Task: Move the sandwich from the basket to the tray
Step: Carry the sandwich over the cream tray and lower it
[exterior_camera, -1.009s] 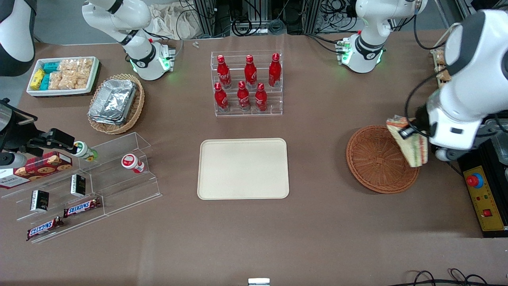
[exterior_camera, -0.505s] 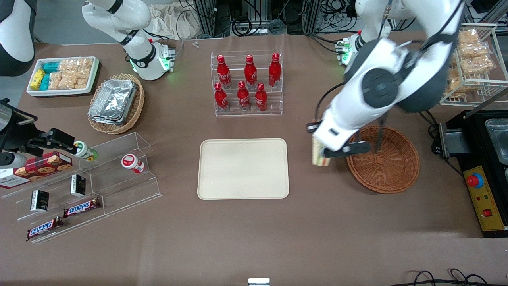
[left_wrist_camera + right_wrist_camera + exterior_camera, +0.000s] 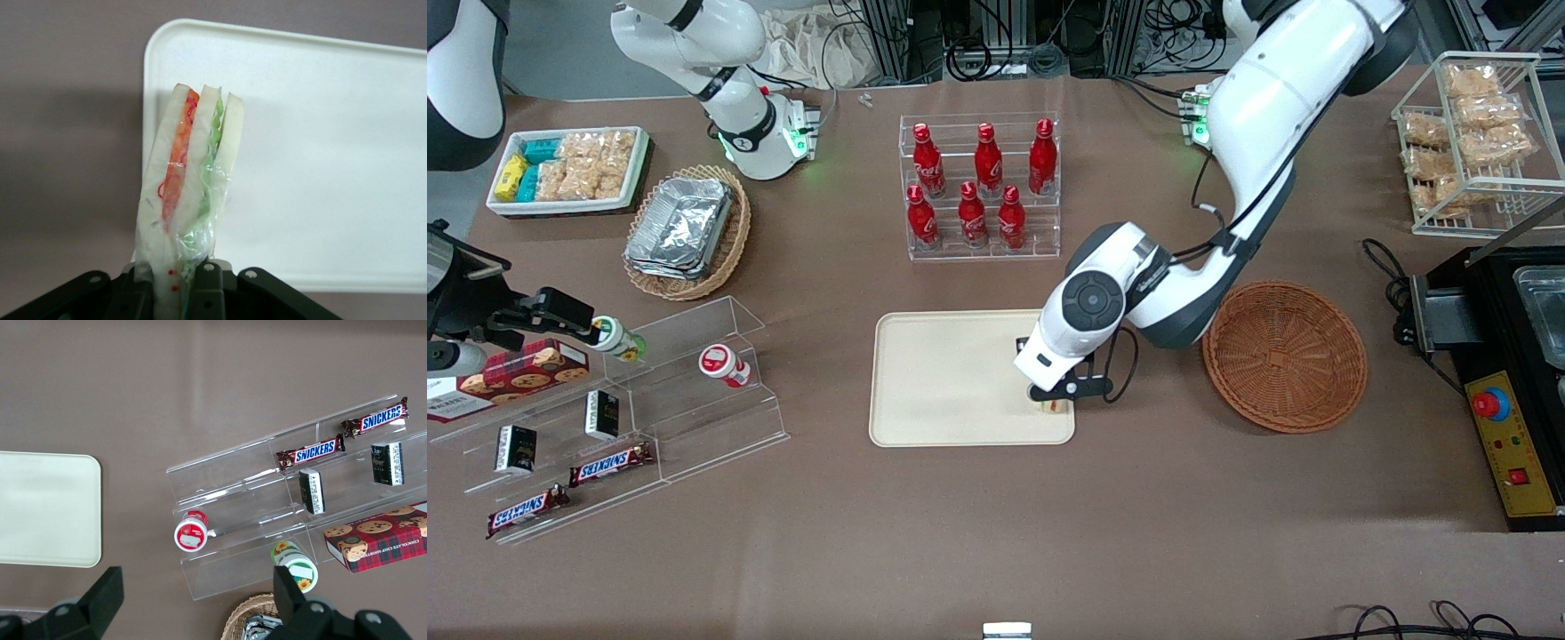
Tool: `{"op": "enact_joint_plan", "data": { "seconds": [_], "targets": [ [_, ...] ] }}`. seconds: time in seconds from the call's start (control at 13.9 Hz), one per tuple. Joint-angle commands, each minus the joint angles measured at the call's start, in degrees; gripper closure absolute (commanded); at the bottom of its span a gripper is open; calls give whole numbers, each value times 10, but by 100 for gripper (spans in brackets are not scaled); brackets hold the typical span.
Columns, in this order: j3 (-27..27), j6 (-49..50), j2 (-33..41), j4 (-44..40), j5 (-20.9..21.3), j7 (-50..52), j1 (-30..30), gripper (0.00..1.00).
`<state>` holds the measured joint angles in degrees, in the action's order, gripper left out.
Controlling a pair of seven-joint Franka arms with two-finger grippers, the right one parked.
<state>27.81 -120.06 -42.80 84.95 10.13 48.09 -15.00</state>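
Gripper: the left arm's black two-finger gripper hangs over the corner of the tray that lies nearest the front camera and toward the working arm's end of the worktop.
Fingers: closed on the sandwich — the wrist view shows its lower end pinched between the dark fingers.
Sandwich: a small triangular wedge of pale bread with orange-red and green filling layers in clear wrap; it stands upright in the grip, just inside the tray's rim. In the front view only a small bit of it shows below the gripper; whether it touches the tray I cannot tell.
Tray: flat rectangular cream-beige plastic tray with rounded corners and a low rim, in the middle of the brown worktop; nothing else lies on it.
Basket: round, shallow, reddish-brown woven wicker basket — beside the tray, toward the working arm's end, with nothing in it.
Bottles: six red bottles in a clear stepped rack, farther from the front camera than the tray.
Other basket: lighter tan wicker basket holding foil containers, toward the parked arm's end of the worktop.
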Motion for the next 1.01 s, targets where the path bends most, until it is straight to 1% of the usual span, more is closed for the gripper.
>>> {"op": "enact_joint_plan", "data": {
  "seconds": [0.0,0.22,0.29,0.36,0.43,0.5,0.58,0.65,0.72,0.94],
  "targets": [
    [-2,-4,-18,-26,16,11,-12,100],
    [-4,-4,-23,-27,17,11,-11,100],
    [-4,-5,-24,-27,17,12,-11,97],
    [-5,-5,-24,-27,17,12,-11,82],
    [-6,-5,-24,-27,17,13,-11,77],
    [-6,-5,-26,-27,19,13,-12,55],
    [-6,-5,-27,-27,29,14,-12,29],
    [-6,-5,-29,-27,38,22,-12,0],
    [-5,-5,-29,-27,48,31,-12,0],
    [-5,-5,-29,-27,51,32,-12,0]
  ]
}}
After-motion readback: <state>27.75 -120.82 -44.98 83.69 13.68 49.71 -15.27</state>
